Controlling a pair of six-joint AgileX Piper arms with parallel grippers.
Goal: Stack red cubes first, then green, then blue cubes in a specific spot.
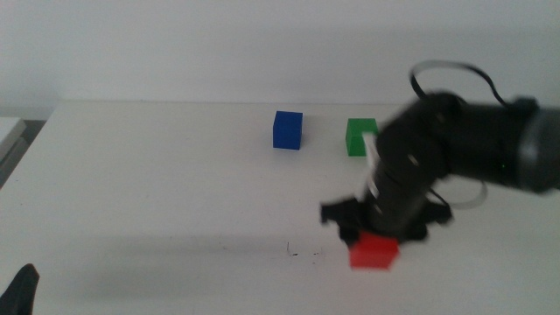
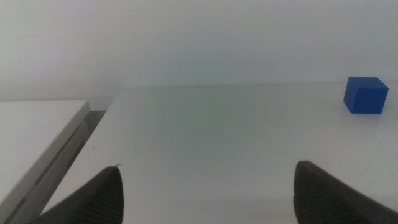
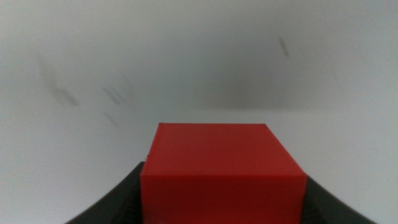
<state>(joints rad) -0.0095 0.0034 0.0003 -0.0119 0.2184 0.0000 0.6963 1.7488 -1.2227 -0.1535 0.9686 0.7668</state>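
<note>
The right gripper (image 1: 374, 243) is closed on the red cube (image 1: 374, 251), which sits between its jaws at the near right of the table, just right of the dark specks (image 1: 302, 254). The blue cube (image 1: 287, 129) and green cube (image 1: 359, 136) lie far behind. The left gripper (image 2: 205, 193) waits near left, jaws spread wide, holding nothing.

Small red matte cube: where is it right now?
The small red matte cube sits between the right gripper's dark jaws in the middle view, front right, just right of the dark scratch specks on the white tabletop.
</note>
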